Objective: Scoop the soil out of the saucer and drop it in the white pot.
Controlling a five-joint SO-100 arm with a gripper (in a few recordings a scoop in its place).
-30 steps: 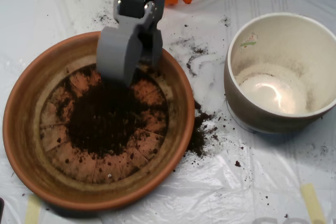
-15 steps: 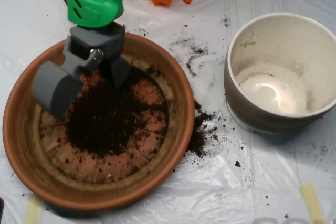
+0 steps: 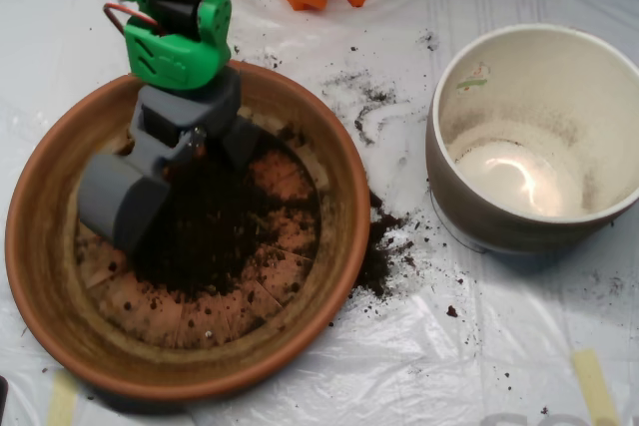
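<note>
- One saucer (image 3: 329, 162) lies on the left half of the desk (image 3: 499, 346), which is covered in clear plastic sheet.
- One heap of soil (image 3: 215, 231) sits in the middle of the saucer's grooved bottom, and a bare ring of terracotta shows around it.
- One tool (image 3: 180, 172) is down inside the saucer at about ten o'clock. Its two grey shells stand spread apart, the big one at the heap's left edge and the small one at the heap's top edge. Whether any soil lies inside them is hard to tell from above.
- One white pot (image 3: 469, 202) stands well apart at the saucer's three o'clock. Its bottom is pale and dusty.
- One spilled clump (image 3: 379, 256) lies on the plastic just beside the saucer's rim at four o'clock, and thinner crumbs (image 3: 367, 107) lie at one o'clock.
</note>
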